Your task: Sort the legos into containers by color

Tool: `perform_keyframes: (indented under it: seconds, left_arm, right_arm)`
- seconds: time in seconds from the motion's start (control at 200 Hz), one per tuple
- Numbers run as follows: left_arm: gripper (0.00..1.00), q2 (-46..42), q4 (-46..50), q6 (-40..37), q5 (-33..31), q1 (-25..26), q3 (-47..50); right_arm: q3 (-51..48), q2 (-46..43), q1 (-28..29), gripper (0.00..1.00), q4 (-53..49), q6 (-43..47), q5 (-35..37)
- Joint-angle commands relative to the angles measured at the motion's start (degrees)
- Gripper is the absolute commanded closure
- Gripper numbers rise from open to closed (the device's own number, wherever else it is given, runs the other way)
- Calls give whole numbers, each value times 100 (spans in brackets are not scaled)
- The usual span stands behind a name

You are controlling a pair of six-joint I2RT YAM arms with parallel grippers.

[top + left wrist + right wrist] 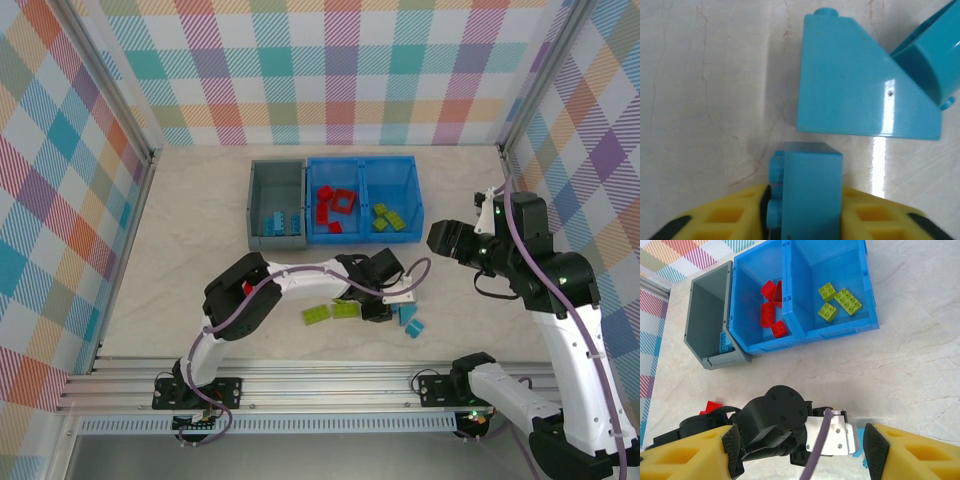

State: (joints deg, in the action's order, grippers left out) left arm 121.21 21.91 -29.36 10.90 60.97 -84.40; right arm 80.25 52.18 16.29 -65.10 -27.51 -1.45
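Left gripper (805,220) is clamped on a small light blue brick (812,175), glossy, studs facing sideways, its long axis seemingly running back into the grip, well apart from the grey bin (256,200) on its far left side, so I judge the carry goes away and leftward, this arm nearer than the right one

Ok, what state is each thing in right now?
Left hand: shut on a small blue brick, low at the table.
Right hand: open, empty.
Blue wedge: lying loose on the table.
Two loose green bricks: on the table, unsorted.
Grey bin: holds blue bricks.
Blue bin: red bricks in the compartment beside the grey bin, sorted green bricks in the other.
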Motion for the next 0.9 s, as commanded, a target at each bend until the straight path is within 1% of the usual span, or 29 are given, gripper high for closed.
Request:
perform_keyframes:
  seconds: [0.0,0.065,0.125,0.135,0.215,0.265,0.37,0.385,0.43,0.515,0.55,0.635,0.695,0.785,0.84,0.895]
  left_arm:
    - [74,-397,-233,146,81,-6,339]
    - [78,-663,-414,327,-17,-6,530]
    - [79,-1010,-547,565,-193,-6,777]
    - [79,-1084,-699,606,-230,-6,825]
    - [79,-1714,-917,1090,-615,-39,1158]
    - [79,-2168,-981,1426,-847,-94,1379]
    - [79,-3044,-653,2226,-1401,-382,1591]
    - [79,-3152,-418,2353,-1438,-466,1593]
    - [79,-3461,-161,2685,-1552,-709,1634]
    - [79,-3896,308,3244,-1576,-1359,1617]
    - [79,-3997,499,3440,-1521,-1651,1552]
    - [78,-4000,970,3769,-1441,-2404,1233]
    - [78,-3751,1320,3936,-1443,-2861,881]
    - [77,-3066,1697,4131,-1275,-3419,216]
    - [77,-2579,1772,4305,-1158,-3670,-135]
    - [77,-2048,1878,4499,-982,-3895,-530]
  right_arm:
    - [-67,30,-16,33,14,-52,-116]
    - [-71,62,-20,34,62,-31,-192]
    - [-55,81,-19,35,131,54,-358]
    - [-54,81,-20,35,145,70,-391]
    - [-36,147,-23,36,283,287,-819]
    - [-50,200,-14,37,409,462,-1224]
    - [-118,306,39,39,711,774,-1877]
    - [-123,334,94,40,759,814,-1888]
    - [-107,437,453,40,878,959,-1580]
    - [-41,833,1681,40,1150,1238,-553]
    - [-27,1023,2029,40,1326,1248,-417]
    - [-113,1363,2582,40,1983,1096,-323]
    - [-172,1526,3044,40,2523,1065,-57]
    - [-120,1871,3703,40,3142,1076,440]
    - [-112,2072,3934,40,3471,1007,646]
    - [-108,2264,4033,40,3740,860,731]
